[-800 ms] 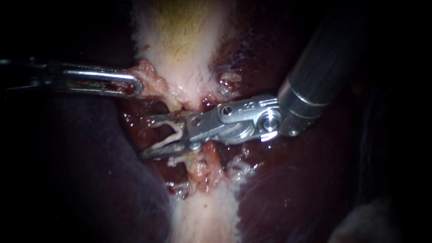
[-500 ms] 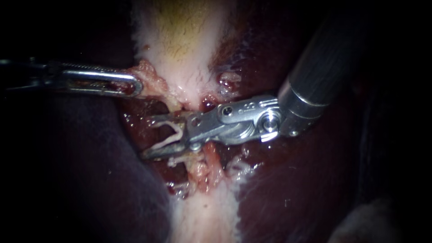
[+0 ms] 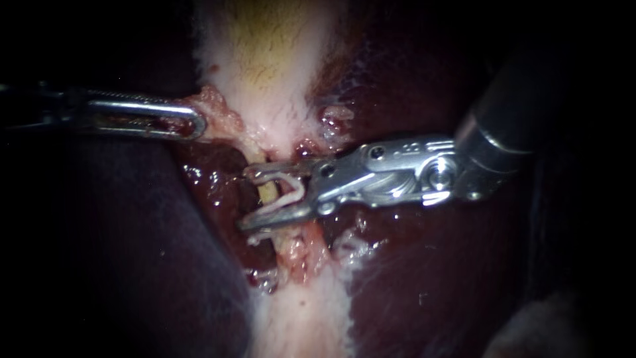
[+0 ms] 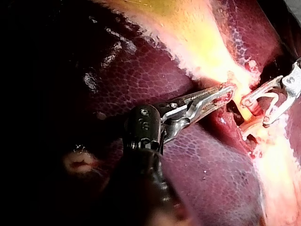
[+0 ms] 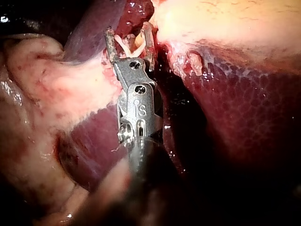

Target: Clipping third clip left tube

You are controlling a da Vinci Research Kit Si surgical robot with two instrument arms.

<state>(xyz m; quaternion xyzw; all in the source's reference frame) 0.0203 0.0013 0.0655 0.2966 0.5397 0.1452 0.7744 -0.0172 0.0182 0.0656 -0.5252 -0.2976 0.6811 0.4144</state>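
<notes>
A pale tube (image 3: 265,192) runs down from the gallbladder's neck (image 3: 265,126) between dark liver lobes. My right instrument (image 3: 245,199) comes in from the right. Its jaws stand wide apart around the tube, one above and one below, with a white open clip (image 3: 290,192) seated between them. The right wrist view shows the same jaws (image 5: 128,30) and the tube (image 5: 138,42) between them. My left instrument (image 3: 195,124) is shut on pinkish tissue (image 3: 215,109) at the neck's left edge, also seen in the left wrist view (image 4: 225,94).
The yellow-white gallbladder (image 3: 265,46) fills the upper middle, with dark liver (image 3: 424,278) on both sides. A small white piece (image 3: 262,234) that looks like a clip lies on the tissue just below the lower jaw. Ragged pale tissue (image 3: 298,255) continues downward.
My right instrument has drawn back to the right, so the tube now shows between its jaws near the clip's mouth. The left instrument has barely shifted upward with its tissue.
</notes>
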